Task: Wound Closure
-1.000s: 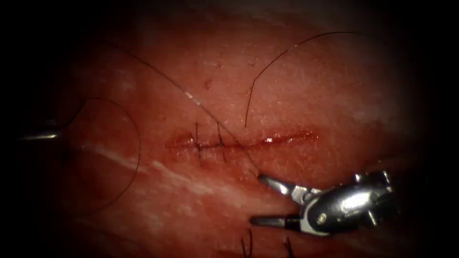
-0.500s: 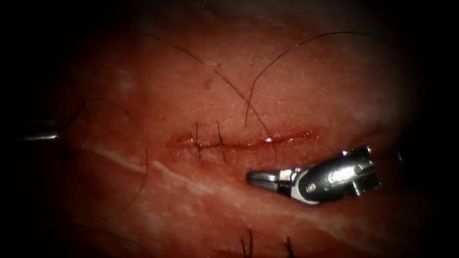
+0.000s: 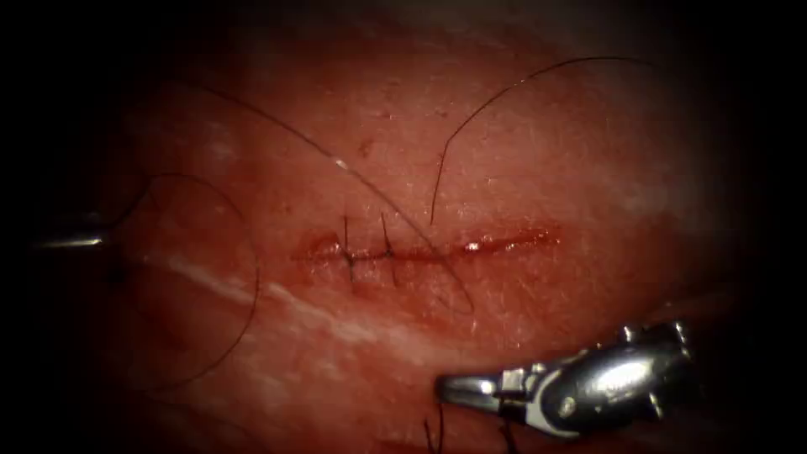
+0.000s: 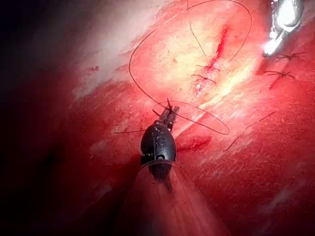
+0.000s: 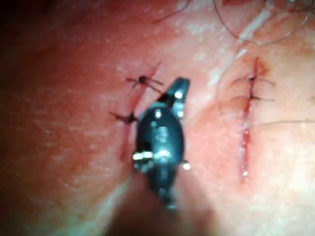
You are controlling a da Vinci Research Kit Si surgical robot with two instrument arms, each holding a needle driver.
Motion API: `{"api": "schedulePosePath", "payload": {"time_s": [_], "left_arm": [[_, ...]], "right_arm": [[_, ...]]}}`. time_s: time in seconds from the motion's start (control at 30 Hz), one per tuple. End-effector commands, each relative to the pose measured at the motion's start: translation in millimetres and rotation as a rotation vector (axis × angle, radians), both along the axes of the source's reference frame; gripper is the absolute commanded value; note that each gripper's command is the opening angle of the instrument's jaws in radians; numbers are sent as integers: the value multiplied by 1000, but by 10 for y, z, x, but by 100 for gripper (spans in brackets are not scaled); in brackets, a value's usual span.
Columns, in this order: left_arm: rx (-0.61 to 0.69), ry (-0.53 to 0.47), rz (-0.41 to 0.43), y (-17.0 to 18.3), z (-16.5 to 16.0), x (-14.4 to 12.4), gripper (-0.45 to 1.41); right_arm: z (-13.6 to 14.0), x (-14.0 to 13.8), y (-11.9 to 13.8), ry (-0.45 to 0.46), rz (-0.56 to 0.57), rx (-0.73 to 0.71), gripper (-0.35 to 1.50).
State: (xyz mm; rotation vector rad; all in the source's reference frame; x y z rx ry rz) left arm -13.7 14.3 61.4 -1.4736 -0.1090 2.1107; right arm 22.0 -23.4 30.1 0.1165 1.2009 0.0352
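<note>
Below the cut [image 3: 420, 250], right tool [image 3: 458, 389] lying level, jaws together, empty, left tool [image 4: 169, 114] clamping thread [image 4: 147, 96].

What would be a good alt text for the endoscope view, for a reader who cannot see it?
A horizontal cut in the tissue carries two stitches at its left end. The right tool lies below the cut, jaws shut, apparently holding nothing. At the far left the left tool holds dark thread, which loops over the tissue and crosses the cut.
</note>
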Motion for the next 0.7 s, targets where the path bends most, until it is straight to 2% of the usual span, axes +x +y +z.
{"api": "schedulePosePath", "payload": {"time_s": [0.03,0.13,0.2,0.27,0.3,0.37,0.47,0.7], "left_arm": [[2,-2,1,-4,8,-6,-45],[2,-2,1,-4,8,-6,-45],[2,-2,1,-4,8,-6,-45],[2,-2,1,-4,8,-5,-45],[2,-2,1,-4,8,-5,-45],[2,-2,2,-4,8,-4,-45],[2,-3,2,-4,8,-4,-45],[2,-3,2,-4,8,-4,-45]], "right_arm": [[-6,3,-18,-3,-8,9,-35],[-9,2,-15,-19,0,9,-35],[-2,-1,-7,-47,36,-8,-35],[28,-8,10,-90,80,-19,57],[38,-11,14,-105,97,-17,76],[51,-12,21,-123,122,-4,94],[64,-13,28,-143,145,0,101],[71,-4,42,-130,165,7,94]]}}
